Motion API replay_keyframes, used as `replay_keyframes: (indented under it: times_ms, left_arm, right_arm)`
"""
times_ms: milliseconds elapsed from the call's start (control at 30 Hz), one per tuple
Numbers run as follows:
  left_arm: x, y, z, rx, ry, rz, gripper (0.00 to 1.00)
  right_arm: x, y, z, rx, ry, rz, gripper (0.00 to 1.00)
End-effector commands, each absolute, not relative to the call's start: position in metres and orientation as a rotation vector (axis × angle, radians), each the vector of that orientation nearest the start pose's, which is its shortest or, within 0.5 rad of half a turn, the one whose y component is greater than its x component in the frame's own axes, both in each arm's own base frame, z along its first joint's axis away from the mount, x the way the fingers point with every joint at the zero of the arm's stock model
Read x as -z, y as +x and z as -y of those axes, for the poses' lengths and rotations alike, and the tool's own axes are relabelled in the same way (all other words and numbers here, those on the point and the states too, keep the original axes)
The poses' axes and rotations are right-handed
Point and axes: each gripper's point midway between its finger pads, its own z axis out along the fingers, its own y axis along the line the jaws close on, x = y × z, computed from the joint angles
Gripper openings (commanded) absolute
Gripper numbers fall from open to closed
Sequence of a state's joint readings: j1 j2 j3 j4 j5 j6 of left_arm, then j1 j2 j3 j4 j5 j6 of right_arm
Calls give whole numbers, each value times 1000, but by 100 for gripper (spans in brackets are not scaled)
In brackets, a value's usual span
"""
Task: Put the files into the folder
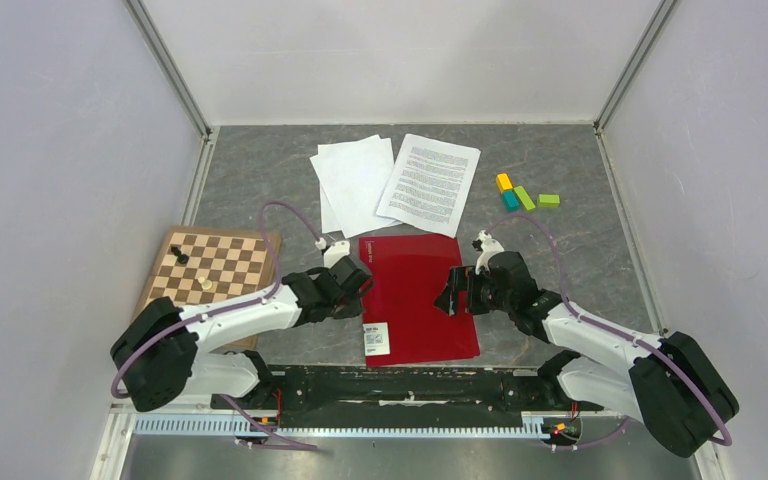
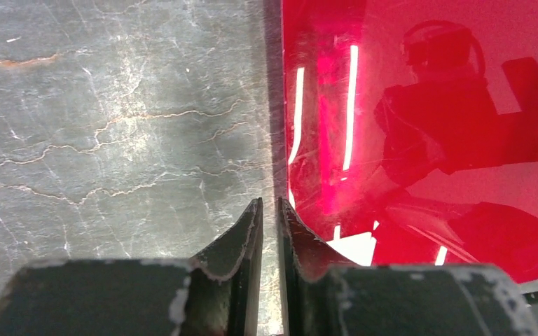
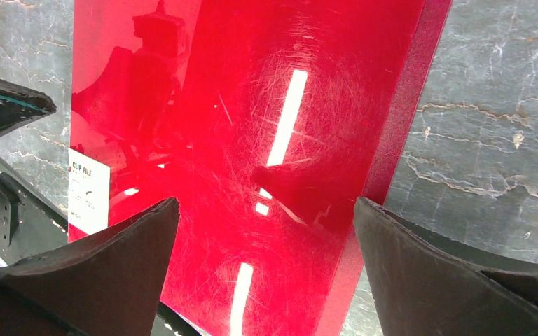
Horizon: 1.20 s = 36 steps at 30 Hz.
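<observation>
The crimson folder [image 1: 415, 295] lies shut and flat on the table in front of the arms, its white label [image 1: 376, 339] at the near left corner. The files lie behind it: blank sheets [image 1: 355, 180] and a printed sheet [image 1: 430, 183]. My left gripper [image 1: 355, 283] is low at the folder's left edge [image 2: 420, 140]. Its jaws [image 2: 270, 206] are shut to a thin slit, with only table showing between them. My right gripper [image 1: 452, 295] hovers open and empty [image 3: 266, 210] over the folder's right part [image 3: 252, 105]. The spine edge lies between its fingers.
A wooden chessboard [image 1: 215, 265] with a black piece [image 1: 181, 257] and a pale piece [image 1: 206, 284] lies at the left. Several coloured blocks [image 1: 522, 195] sit at the back right. Enclosure walls stand on three sides.
</observation>
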<state>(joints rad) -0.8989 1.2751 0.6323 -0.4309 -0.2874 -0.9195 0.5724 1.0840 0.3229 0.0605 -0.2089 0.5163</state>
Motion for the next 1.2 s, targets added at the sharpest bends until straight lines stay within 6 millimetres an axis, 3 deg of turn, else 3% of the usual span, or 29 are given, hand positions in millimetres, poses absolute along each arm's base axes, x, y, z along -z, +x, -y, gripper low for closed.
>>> replay_keyframes:
  times_ms: [0,133,300,500,733,967,1167]
  left_arm:
    - [-60,196,212,344,-108,-2526,21]
    - [-53,195,223,392,-90,-2547,22]
    - [-36,194,220,347,-95,-2572,20]
    - [-16,189,210,277,-107,-2606,3]
    - [-3,185,197,202,-118,-2622,2]
    - [10,181,196,185,-123,-2655,2]
    - [10,182,200,193,-112,-2656,2]
  right_arm:
    - [-39,204,-197,-779,-178,-2368,98]
    - [-40,204,-198,-782,-180,-2368,98]
    - [-40,203,-197,-782,-178,-2366,98]
    - [-41,203,-196,-777,-179,-2366,98]
    - [-41,203,-197,-782,-187,-2370,98]
    - [-45,203,-200,-799,-194,-2360,98]
    - [-66,204,-213,-896,-209,-2311,99]
